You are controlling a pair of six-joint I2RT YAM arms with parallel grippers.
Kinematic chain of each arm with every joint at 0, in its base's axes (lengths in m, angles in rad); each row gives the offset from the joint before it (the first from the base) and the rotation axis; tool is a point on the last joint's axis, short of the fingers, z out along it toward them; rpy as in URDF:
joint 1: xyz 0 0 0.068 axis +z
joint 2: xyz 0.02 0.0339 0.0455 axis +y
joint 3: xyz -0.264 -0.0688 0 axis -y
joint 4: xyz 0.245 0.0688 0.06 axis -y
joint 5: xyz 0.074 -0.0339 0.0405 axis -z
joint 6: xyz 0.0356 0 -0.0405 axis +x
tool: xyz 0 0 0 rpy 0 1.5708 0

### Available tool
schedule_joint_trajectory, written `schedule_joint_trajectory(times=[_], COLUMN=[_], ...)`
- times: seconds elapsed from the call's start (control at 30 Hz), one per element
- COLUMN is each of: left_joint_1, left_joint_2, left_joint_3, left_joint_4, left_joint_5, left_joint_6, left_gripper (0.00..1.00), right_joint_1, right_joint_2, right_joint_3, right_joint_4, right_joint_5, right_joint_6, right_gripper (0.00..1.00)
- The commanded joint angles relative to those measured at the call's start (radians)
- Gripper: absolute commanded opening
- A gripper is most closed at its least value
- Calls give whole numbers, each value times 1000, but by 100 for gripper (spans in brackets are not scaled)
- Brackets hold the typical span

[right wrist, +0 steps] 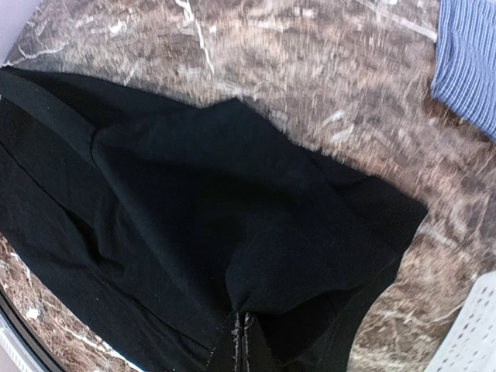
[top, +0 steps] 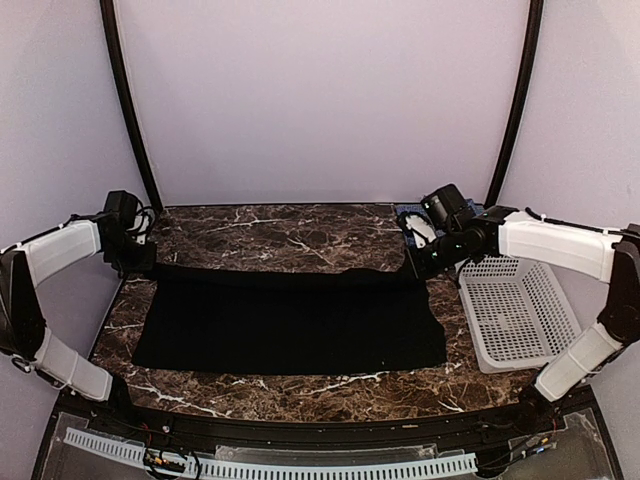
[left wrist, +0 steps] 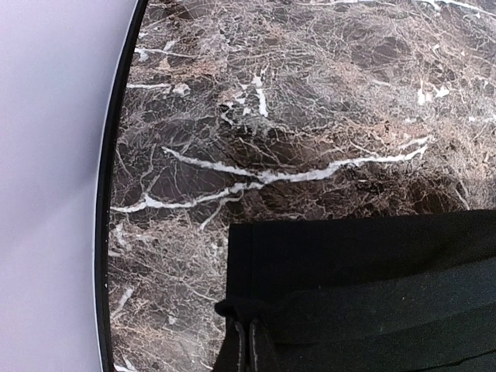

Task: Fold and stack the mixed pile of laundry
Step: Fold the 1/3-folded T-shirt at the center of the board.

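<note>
The black garment [top: 290, 325] lies spread flat across the marble table [top: 300, 235], its far edge raised a little between the two arms. My left gripper [top: 143, 262] is shut on the far left corner; in the left wrist view the fingers [left wrist: 249, 324] pinch a small bunch of the black cloth [left wrist: 364, 279]. My right gripper [top: 420, 268] is shut on the far right edge, where the black fabric [right wrist: 232, 201] puckers into the closed jaws [right wrist: 242, 318]. The blue-and-white checked shirt [top: 408, 216] lies just behind the right gripper, and shows at the top right of the right wrist view [right wrist: 469, 54].
A white perforated basket [top: 515, 310] stands at the table's right side, close to the right arm, and its corner [right wrist: 473, 333] shows in the right wrist view. Black curved frame bars rise at the back left [top: 125, 100] and back right [top: 520, 100].
</note>
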Motion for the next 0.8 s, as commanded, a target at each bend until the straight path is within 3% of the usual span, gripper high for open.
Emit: schedule_joint_trajectory(times=[0.0,0.33,0.77], left_joint_1=[-5,-121,-153], left_joint_2=[-8,197,216], left_joint_3=[-27,5,45], left_joint_4=[1,-99,-177], left_joint_5=[10,-170,-311], left_joint_6=[28,28,50], left_gripper=[0,0,2], right_joint_1=[31,58,76], right_joint_2=[6,84,101], right_joint_3=[-59,-82,-68], right_joint_4=[23,23,-50], right_joint_5=[15,6,23], right_joint_6=[57,72,67], right_gripper=[0,0,0])
